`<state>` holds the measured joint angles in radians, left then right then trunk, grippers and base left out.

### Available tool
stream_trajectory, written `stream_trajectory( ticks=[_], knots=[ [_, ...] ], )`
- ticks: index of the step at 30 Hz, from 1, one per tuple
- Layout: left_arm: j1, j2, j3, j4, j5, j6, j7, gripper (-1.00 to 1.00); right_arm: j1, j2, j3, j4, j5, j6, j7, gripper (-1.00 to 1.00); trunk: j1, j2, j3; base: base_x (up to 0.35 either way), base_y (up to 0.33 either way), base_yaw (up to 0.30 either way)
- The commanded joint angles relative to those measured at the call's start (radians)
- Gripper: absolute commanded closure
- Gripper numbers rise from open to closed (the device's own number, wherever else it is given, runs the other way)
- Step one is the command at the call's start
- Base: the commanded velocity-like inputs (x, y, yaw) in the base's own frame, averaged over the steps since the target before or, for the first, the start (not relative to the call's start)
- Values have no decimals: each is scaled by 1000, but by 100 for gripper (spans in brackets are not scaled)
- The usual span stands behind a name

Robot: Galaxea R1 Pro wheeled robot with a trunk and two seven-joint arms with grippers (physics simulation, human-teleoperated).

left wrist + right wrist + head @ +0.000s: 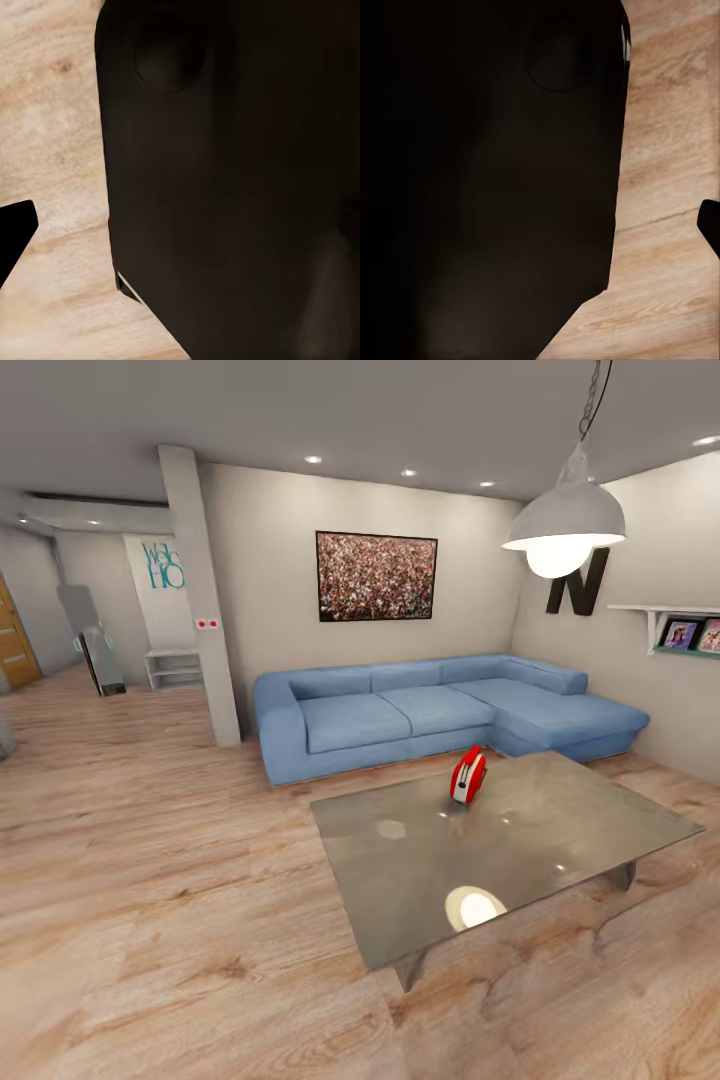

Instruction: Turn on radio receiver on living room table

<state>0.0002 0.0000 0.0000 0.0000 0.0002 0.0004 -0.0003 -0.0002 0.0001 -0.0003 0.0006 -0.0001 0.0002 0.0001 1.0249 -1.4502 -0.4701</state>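
The radio receiver [467, 774], a small red box with a white edge band, stands upright on the glossy grey table [560, 815], near its far side towards the sofa. The table sits low on the wood floor at the right of the head view, several steps ahead. In the left wrist view a dark part of the robot's body blocks most of the picture, and one black fingertip [13, 238] juts in over the floor. The right wrist view is similar, with one black fingertip [711, 225] at its edge. Neither view shows how the jaws stand.
A blue sectional sofa [430, 710] lines the wall behind the table, under a framed crowd picture [377, 576]. A white pendant lamp [563, 520] hangs above the table. A white wall shelf [665, 622] is at the right and a pillar [205, 600] at the left. Wood floor [150, 880] stretches ahead.
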Motion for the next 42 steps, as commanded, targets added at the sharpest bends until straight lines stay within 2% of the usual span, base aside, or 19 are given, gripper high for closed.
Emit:
stream_trajectory(
  ticks=[1, 13, 16, 23, 29, 30, 34, 38, 41, 42],
  knots=[
    [6, -6, 0, 6, 2, 3, -3, -100, -6, 6, -3, 5, 0, 2, 1, -100, 0, 0, 0, 0, 0, 0],
    [10, -73, -4, 9, 3, 0, -3, -100, -66, 73, -3, 16, -2, -6, -1, -100, 0, 0, 0, 0, 0, 0],
    [10, -87, -6, -7, 3, -2, -3, -100, -67, 71, 2, 9, 0, -23, -1, -100, 0, 0, 0, 0, 0, 0],
    [11, -90, -10, -46, -2, -39, 0, -100, -75, 32, -1, -31, 3, -45, 3, -100, 0, 0, 0, 0, 0, 0],
    [11, -77, -9, -80, -10, -50, 7, -100, -81, -2, -2, -64, 35, -37, -3, -100, 0, 0, 0, 26, -19, 0],
    [11, -76, -9, -470, -10, -50, 8, -100, -81, -133, -4, -564, 73, -38, -18, -100, 0, 0, 0, 185, -141, 0],
    [11, -75, -6, -528, -10, -59, 8, -100, -81, -138, -5, -579, 92, -44, -65, -100, 0, 0, 0, 224, -175, 0],
    [11, -69, 3, -541, -8, -63, 23, -100, -81, -141, -6, -578, 97, -46, -74, -100, 0, 0, 0, 268, -186, 0],
    [11, -32, 29, -545, 0, -63, 58, -100, -81, -141, -5, -577, 97, -46, -76, -100, 0, 0, 0, 298, -151, 0],
    [11, -30, 31, -546, 0, -63, 60, -100, -81, -142, -5, -576, 97, -46, -77, -100, 0, 0, 0, 310, -113, 0]
  ],
)
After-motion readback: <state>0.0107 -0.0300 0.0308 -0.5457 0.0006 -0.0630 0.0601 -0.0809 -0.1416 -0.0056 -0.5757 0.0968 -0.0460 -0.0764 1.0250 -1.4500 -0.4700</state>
